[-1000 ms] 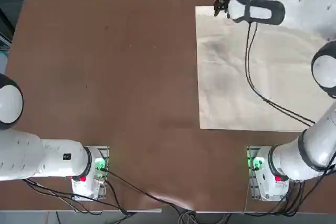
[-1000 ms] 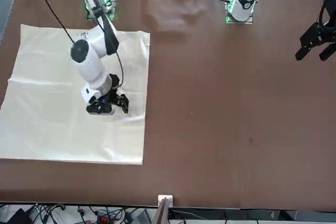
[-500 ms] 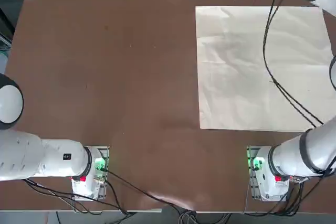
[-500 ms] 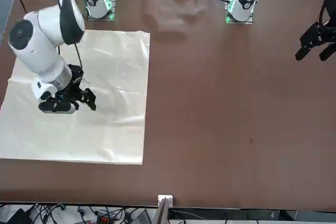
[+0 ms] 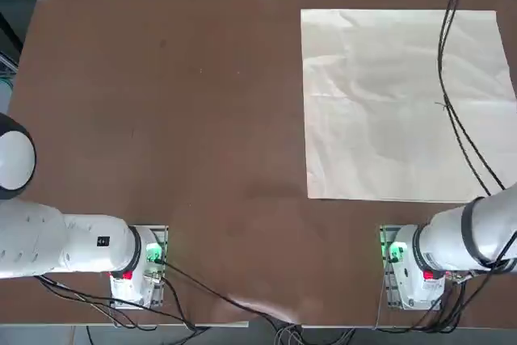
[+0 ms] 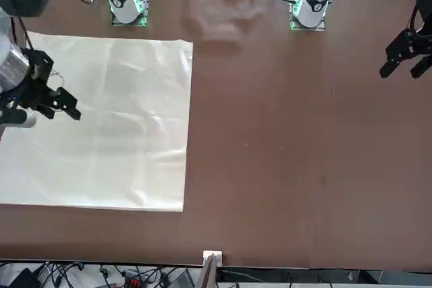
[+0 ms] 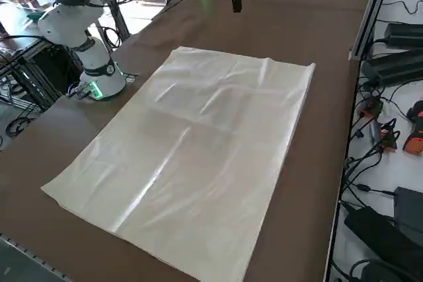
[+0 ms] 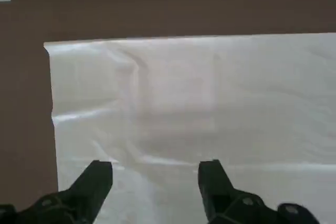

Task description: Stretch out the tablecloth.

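The tablecloth [image 5: 404, 103] lies flat on the robot's right half of the brown table, a cream sheet with faint creases and square edges. It also fills the left of the front view as the tablecloth [image 6: 101, 119] and most of the side view as the tablecloth [image 7: 198, 156]. My right gripper [image 6: 64, 104] hangs well above the cloth at the front view's left edge, open and holding nothing. In the wrist view the right gripper [image 8: 155, 174] has its two black fingers [image 8: 100, 177] spread wide over the tablecloth [image 8: 210, 93]. The top view shows only its cable.
The right arm's black cable [image 5: 452, 94] trails across the cloth. The parked left gripper [image 6: 408, 52] hangs over the table's other side. Bare brown table [image 5: 161, 103] spreads beside the cloth. Cables and power bricks [image 7: 396, 37] lie beyond the table's edge.
The right gripper has lifted off the cloth's far corner, swung towards the robot's right and risen, leaving the top view. The cloth has stayed flat.
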### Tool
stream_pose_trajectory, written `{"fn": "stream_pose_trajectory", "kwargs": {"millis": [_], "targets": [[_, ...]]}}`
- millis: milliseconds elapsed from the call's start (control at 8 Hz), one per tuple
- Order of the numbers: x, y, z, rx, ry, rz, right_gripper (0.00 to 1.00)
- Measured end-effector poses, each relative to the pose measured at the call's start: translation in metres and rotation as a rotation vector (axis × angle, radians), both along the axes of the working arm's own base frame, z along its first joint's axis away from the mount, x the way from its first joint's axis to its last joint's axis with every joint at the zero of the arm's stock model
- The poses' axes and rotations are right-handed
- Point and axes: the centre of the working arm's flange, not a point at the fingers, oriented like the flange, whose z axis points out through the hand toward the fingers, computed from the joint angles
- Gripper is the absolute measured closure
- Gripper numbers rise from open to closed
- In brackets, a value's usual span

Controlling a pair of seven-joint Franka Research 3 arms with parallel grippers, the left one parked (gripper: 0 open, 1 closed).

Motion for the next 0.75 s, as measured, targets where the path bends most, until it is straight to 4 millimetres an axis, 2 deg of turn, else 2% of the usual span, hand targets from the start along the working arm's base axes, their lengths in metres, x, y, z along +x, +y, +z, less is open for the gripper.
{"fn": "stream_pose_trajectory", "kwargs": {"millis": [250, 375, 750], "targets": [[-0.003, -0.034, 0.007, -0.004, 0.022, -0.008, 0.00], [-0.003, -0.043, 0.007, -0.005, 0.024, -0.009, 0.00], [-0.003, -0.043, 0.006, -0.005, 0.025, -0.006, 0.00]]}}
